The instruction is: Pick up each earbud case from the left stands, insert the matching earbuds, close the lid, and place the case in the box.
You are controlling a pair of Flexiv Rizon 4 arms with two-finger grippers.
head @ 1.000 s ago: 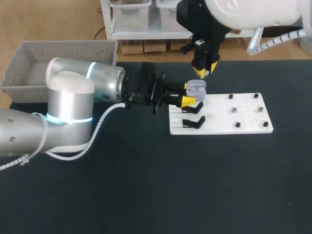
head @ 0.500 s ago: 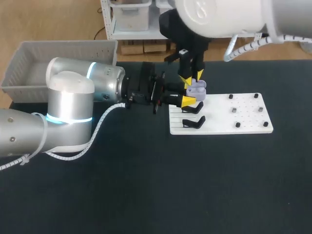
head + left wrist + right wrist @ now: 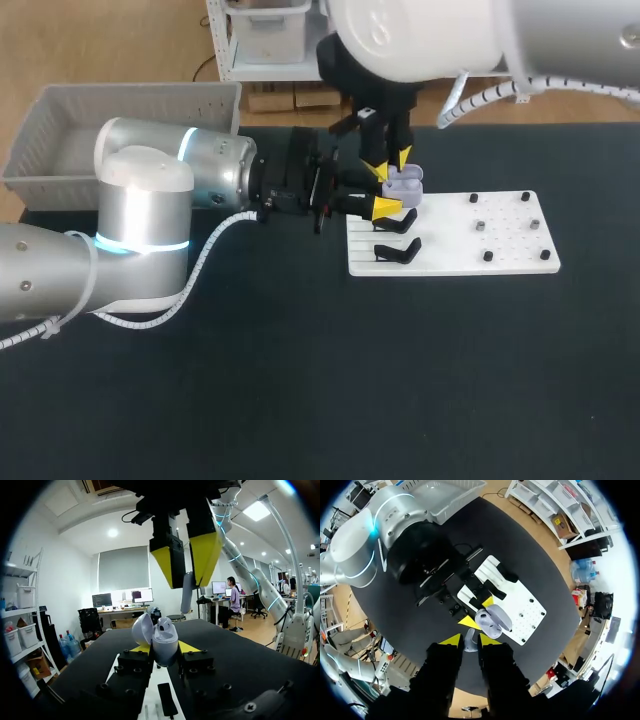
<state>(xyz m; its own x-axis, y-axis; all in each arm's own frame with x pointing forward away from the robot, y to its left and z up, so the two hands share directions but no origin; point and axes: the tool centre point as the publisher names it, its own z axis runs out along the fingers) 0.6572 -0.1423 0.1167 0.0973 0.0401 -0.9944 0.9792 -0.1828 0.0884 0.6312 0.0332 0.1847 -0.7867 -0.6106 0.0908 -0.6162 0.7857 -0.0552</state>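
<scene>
At far-left corner of white board: left end effector clamped on both sides of earbud case, case upright, lid hinged open. Right end effector just above case, fingers nearly together, pinching 1 pale earbud. 2 black stands on board beside case. Grey box well apart from board, behind left arm.

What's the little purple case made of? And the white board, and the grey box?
Earbud case: probably smooth plastic, soft sheen on its rounded shell.
White board: likely matte plastic, flat and even.
Grey box: likely plastic, thin walls with small holes.
</scene>
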